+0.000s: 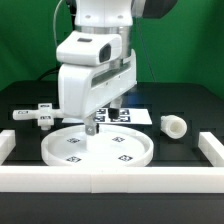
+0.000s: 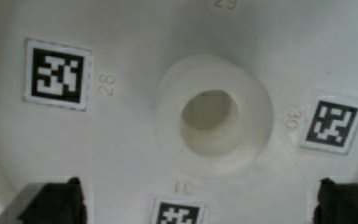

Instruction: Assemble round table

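The large rimmed round disc (image 1: 98,149) lies flat on the black table near the front, its tags facing up. My gripper (image 1: 99,122) hangs just above its back part, open, with nothing between the fingers. In the wrist view the disc (image 2: 140,150) fills the picture, with its raised hub and centre hole (image 2: 211,112) ahead of the gripper (image 2: 202,205). Both dark fingertips (image 2: 51,202) stand wide apart over the disc surface. The cross-shaped base (image 1: 35,116) lies at the exterior view's left. The short cylindrical leg (image 1: 174,125) lies on its side at the exterior view's right.
The marker board (image 1: 132,114) lies behind the disc, partly hidden by the arm. A long white border rail (image 1: 110,180) runs along the front, with short side pieces at both ends (image 1: 212,148).
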### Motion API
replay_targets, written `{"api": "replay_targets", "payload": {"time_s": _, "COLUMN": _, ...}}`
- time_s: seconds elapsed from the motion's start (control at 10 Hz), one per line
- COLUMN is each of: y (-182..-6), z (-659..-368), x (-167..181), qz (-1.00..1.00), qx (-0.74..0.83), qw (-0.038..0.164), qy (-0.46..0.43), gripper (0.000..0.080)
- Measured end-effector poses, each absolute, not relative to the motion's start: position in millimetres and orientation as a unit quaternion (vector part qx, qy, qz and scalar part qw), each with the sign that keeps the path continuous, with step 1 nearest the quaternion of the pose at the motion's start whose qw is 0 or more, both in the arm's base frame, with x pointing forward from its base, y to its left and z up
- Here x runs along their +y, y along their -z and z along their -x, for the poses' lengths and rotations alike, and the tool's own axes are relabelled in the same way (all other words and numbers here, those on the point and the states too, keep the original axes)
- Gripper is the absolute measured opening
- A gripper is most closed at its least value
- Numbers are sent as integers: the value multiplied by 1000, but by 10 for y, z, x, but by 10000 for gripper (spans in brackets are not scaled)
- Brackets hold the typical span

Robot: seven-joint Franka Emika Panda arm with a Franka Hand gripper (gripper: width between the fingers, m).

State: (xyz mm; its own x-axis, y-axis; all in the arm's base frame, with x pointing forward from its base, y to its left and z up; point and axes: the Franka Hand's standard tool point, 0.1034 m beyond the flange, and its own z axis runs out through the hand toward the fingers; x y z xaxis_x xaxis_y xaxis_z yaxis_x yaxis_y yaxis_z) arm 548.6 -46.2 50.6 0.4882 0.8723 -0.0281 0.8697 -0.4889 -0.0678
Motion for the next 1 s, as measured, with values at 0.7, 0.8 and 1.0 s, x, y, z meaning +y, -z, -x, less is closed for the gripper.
{"api": "replay_targets", "payload": {"time_s": 0.7, "y": -279, "z": -5434, "x": -566, "qz": 854, "qx": -519, "qw": 27, "qy": -30, "gripper": 649}}
{"api": "replay_targets", "payload": {"time_s": 0.8, "y": -252, "z": -5444, "x": -567, "qz": 851, "qx": -524, "qw": 28, "qy": -29, "gripper": 649}}
{"api": "replay_targets", "payload": {"time_s": 1.0, "y": -224, "z": -5442, "x": -571, "qz": 850, "qx": -525, "qw": 28, "qy": -29, "gripper": 649}}
